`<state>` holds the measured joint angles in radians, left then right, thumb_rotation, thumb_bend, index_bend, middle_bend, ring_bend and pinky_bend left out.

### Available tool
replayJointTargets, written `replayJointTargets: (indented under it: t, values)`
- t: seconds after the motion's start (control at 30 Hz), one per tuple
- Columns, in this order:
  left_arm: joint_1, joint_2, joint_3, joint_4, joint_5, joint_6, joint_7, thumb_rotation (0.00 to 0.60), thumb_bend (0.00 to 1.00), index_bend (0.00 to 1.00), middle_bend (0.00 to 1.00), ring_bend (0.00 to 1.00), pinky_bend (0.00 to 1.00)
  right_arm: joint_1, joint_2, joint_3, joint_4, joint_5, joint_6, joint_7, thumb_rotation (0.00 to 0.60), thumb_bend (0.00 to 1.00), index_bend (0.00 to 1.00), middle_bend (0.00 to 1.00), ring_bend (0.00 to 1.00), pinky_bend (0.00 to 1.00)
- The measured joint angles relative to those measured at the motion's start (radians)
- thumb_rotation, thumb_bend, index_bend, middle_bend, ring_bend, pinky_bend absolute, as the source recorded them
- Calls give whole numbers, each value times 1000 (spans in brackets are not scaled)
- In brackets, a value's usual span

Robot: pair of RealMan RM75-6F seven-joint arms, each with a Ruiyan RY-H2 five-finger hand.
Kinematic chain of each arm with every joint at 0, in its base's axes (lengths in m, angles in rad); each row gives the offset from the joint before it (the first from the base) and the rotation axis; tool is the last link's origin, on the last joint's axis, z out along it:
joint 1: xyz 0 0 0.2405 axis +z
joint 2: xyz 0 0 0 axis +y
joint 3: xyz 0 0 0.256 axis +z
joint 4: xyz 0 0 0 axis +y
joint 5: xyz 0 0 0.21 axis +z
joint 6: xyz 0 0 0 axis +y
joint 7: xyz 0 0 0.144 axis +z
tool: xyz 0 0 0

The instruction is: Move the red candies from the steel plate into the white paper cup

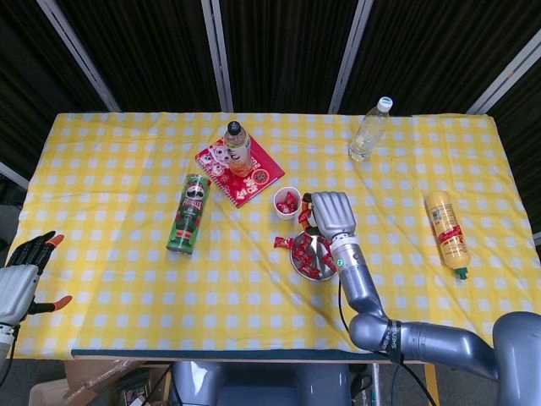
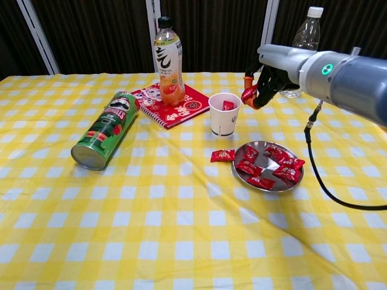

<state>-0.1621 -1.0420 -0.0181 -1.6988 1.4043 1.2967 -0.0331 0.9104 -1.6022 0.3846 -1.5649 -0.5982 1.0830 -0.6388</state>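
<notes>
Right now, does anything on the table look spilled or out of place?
Yes: one red candy lies loose on the cloth, left of the steel plate and below the white paper cup. The green chips can lies on its side. The right hand holds a candy beside the cup.
</notes>
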Motion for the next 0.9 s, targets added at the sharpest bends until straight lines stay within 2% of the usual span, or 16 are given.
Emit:
replayJointTargets:
  t: [0.33, 0.6, 0.73, 0.9]
  values:
    - [-10, 5, -5, -18, -33, -29, 8, 600, 18, 0, 0, 0, 0, 93, -64, 31, 196, 67, -103, -3, 600, 610, 554, 815, 898, 924]
    - [-16, 15, -5, -33, -49, -50, 5, 600, 18, 0, 0, 0, 0, 138, -126, 21, 331, 96, -162, 9, 600, 455, 404, 815, 897, 924]
    - [-17, 19, -5, -34, -48, -53, -2, 600, 18, 0, 0, 0, 0, 150, -144, 14, 353, 90, -163, 16, 600, 445, 393, 815, 897, 925]
    - [-17, 21, -4, -35, -47, -52, -7, 600, 18, 0, 0, 0, 0, 148, -138, 10, 322, 82, -143, 18, 600, 436, 341, 815, 897, 924]
